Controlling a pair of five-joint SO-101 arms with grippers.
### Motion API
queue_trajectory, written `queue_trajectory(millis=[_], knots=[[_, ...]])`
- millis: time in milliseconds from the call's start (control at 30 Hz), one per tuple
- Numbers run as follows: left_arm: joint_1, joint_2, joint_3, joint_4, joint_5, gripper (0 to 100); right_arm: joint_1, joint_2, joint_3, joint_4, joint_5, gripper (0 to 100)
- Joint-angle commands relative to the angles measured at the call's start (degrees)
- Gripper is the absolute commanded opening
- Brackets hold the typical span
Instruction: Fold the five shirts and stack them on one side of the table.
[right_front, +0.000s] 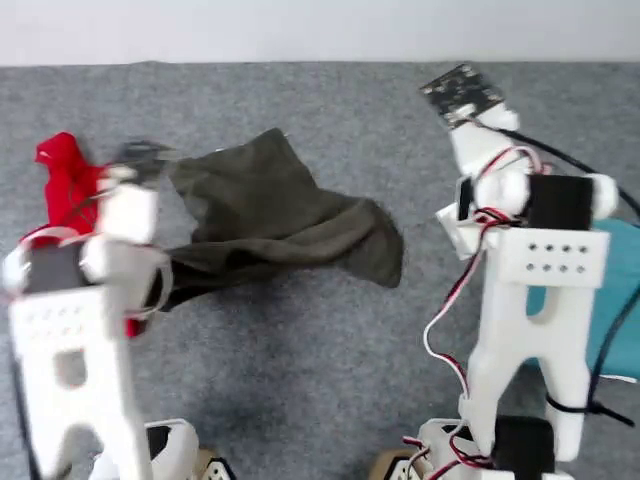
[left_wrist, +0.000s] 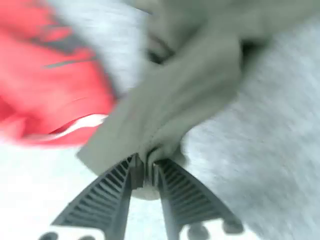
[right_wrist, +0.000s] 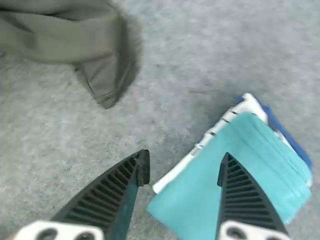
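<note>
Folding in progress, one garment in hand. The left gripper (left_wrist: 145, 162) has its jaws pressed together on a bunched edge of the olive shirt (left_wrist: 190, 85). The shirt trails from the grip across the middle of the grey felt-covered table (right_front: 330, 380), part lifted, part draped and creased. The pinch at an edge presumably serves to drag or spread the cloth flat before folding. The red shirt (right_front: 62, 178) lies as a crumpled heap just beside the left arm at the table's left side, unfolded and apparently awaiting its turn. The right gripper (right_wrist: 185, 161) has its jaws apart and holds nothing, poised over a corner of the stack of folded shirts (right_wrist: 255, 155). This stack (teal on top, white and blue edges beneath) sits at the right side, evidently where finished items are collected. A loose olive corner lies well apart from the stack
</note>
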Motion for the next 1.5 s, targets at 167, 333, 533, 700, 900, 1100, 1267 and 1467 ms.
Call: queue_trajectory(millis=[167,333,533,700,900,1100,1267,1467], knots=[[-23.56,-7.3,-1.01,-0.35,0.09,1,-8.31,6.11,0.62,2.07,0.09,23.2],[-25.23,-7.03,-0.57,-2.55,0.09,1,-17.1,12.09,1.05,2.07,-2.9,23.3],[-25.58,-7.03,3.74,-8.09,0.09,1,-27.3,22.81,1.05,2.24,-3.16,23.4],[-25.58,-7.03,7.52,-11.25,0.44,1,-33.71,30.99,1.05,2.15,-3.16,23.4],[-25.58,-7.03,9.01,-12.84,0.53,1,-38.9,38.99,0.79,-0.75,-3.16,23.4],[-25.58,-7.03,9.01,-12.84,0.53,1,-42.68,44.62,0.62,-2.24,-2.99,26.6],[-25.58,-7.03,9.1,-12.84,0.53,1,-44.26,45.49,0.62,-5.93,-3.08,26.6],[-25.58,-7.03,9.1,-12.57,0.35,1,-42.95,46.81,0.88,-10.68,-2.81,26.4]])
